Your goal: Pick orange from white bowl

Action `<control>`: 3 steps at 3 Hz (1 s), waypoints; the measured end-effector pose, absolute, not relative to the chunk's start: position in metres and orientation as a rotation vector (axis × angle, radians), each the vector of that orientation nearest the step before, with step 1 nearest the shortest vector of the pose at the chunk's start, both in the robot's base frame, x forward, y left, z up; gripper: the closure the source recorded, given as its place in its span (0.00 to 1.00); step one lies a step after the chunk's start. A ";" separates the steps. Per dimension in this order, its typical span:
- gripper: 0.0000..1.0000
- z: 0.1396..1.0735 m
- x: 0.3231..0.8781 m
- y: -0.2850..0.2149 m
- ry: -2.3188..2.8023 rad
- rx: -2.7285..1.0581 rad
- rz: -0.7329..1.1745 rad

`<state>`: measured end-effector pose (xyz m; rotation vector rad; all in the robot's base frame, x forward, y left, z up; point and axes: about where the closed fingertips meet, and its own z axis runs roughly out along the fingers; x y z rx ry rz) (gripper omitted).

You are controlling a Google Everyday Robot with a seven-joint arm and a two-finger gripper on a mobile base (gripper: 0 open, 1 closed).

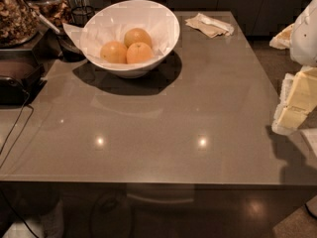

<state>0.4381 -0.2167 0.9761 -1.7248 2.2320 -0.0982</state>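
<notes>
Three oranges [139, 52] in white bowl [130, 71]; pincer [295, 102] at right edge

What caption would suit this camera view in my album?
Three oranges in a white bowl on a grey table, gripper at the right edge.

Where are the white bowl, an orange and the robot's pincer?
white bowl [130, 71]: camera view, front outer wall.
left orange [114, 52]: camera view, its middle.
pincer [294, 105]: camera view, right edge, pale body.

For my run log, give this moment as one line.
stage: pre-grasp | white bowl: three oranges inside | end effector: right table edge, away from bowl
</notes>
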 end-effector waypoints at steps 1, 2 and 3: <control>0.00 0.976 0.438 -0.217 2.232 -1.724 -0.098; 0.00 0.978 0.447 -0.220 2.324 -1.621 -0.075; 0.00 0.982 0.478 -0.222 2.463 -1.401 0.034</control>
